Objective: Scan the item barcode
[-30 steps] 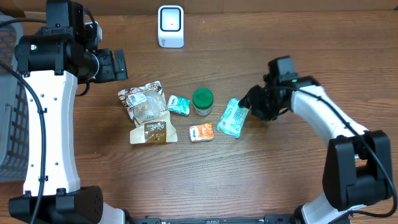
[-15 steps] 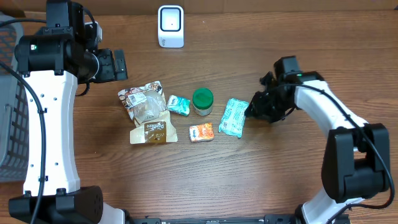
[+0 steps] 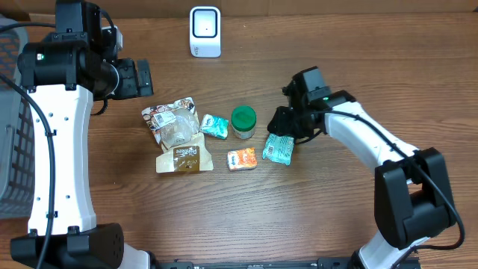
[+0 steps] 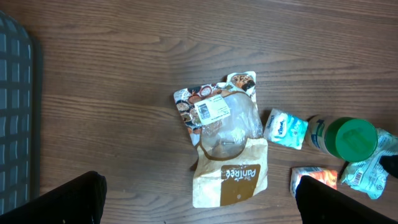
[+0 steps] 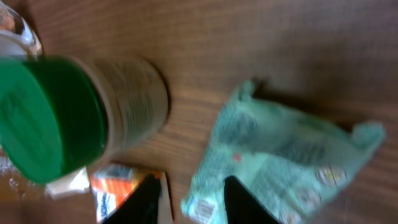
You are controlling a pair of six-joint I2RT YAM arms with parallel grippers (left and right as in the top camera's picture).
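The mint-green packet (image 3: 278, 149) is a soft, crinkled pouch with small printed marks near one edge. It lies rumpled on the wooden table (image 3: 336, 224) just off centre toward 3 o'clock, its length running roughly 1 to 7 o'clock. The white, rounded barcode scanner (image 3: 205, 31) sits at the table's 12 o'clock edge, well apart from the packet, at its 11 o'clock.

Even, soft light, faint shadows — right wrist view blurred, teal packet (image 5: 280, 155) smeared; others sharp.

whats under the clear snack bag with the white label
The clear snack bag is one piece with the brown part; it lies on the wooden table.
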